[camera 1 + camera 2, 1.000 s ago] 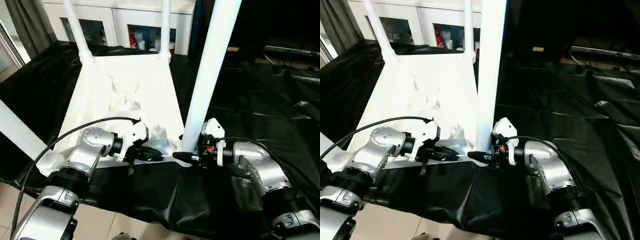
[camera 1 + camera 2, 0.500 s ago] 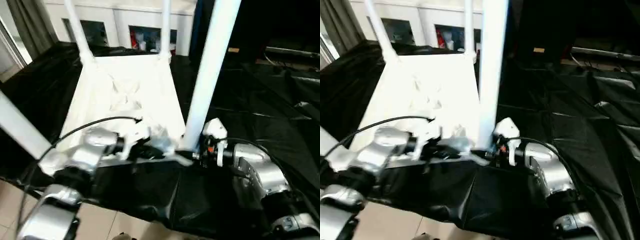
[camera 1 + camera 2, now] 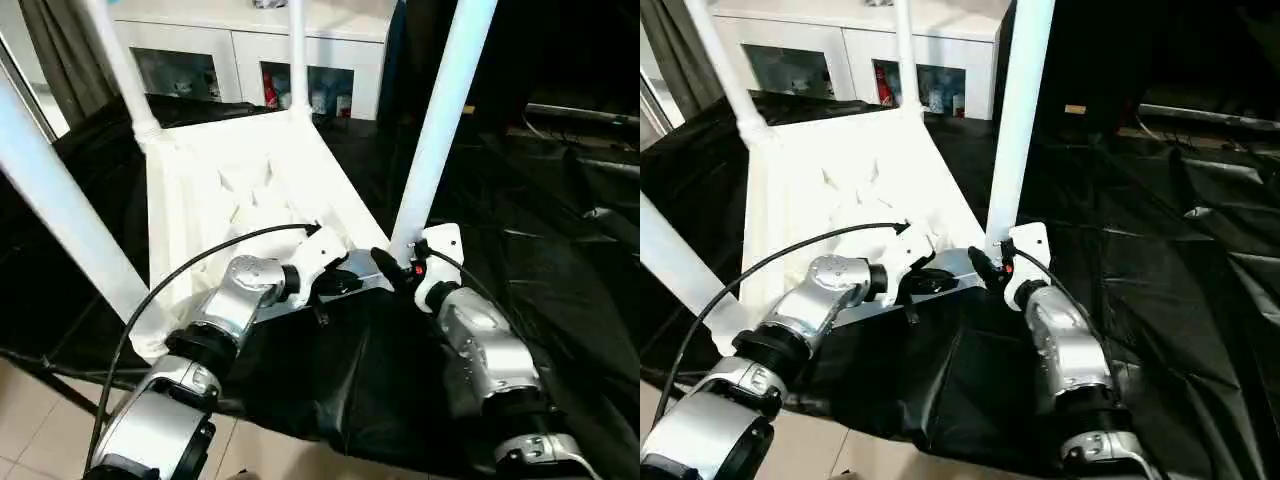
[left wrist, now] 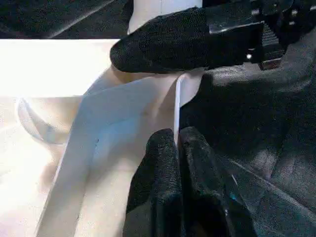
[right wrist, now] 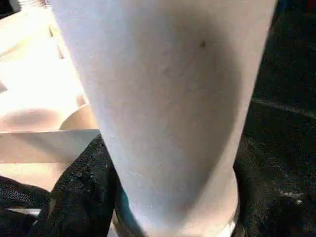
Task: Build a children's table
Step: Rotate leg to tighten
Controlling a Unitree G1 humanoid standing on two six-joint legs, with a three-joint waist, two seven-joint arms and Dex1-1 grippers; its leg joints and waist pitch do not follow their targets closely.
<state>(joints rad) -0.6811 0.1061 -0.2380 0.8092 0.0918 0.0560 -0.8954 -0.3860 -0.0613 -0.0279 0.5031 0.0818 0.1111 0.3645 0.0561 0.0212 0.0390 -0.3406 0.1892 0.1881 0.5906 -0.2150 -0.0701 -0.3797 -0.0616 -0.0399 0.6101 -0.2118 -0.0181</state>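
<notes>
The children's table lies upside down on a black cloth, its ribbed white top (image 3: pixel 200 200) facing up. Four white legs stand in the corner sockets: two far ones (image 3: pixel 298 50), a near-left one (image 3: pixel 60 200) and a near-right one (image 3: pixel 440 120). My left gripper (image 3: pixel 348 284) is shut on the thin raised rim (image 4: pixel 177 98) beside the near-right corner, fingers (image 4: pixel 163 163) pinching it. My right gripper (image 3: pixel 398 262) sits at the base of the near-right leg (image 5: pixel 163 98). One black finger (image 5: pixel 79 197) presses against the leg's side; the other is hidden behind the leg.
The black cloth (image 3: pixel 520 180) covers the surface and hangs over the near edge. A white cabinet (image 3: pixel 250 50) stands behind the table. Tiled floor (image 3: pixel 30 430) shows at the lower left. A black cable (image 3: pixel 200 255) arcs over my left forearm.
The whole picture has shifted, so the camera moved. My right forearm now points more steeply toward the leg base, its fingers a little closer together. The left gripper keeps its hold on the rim.
</notes>
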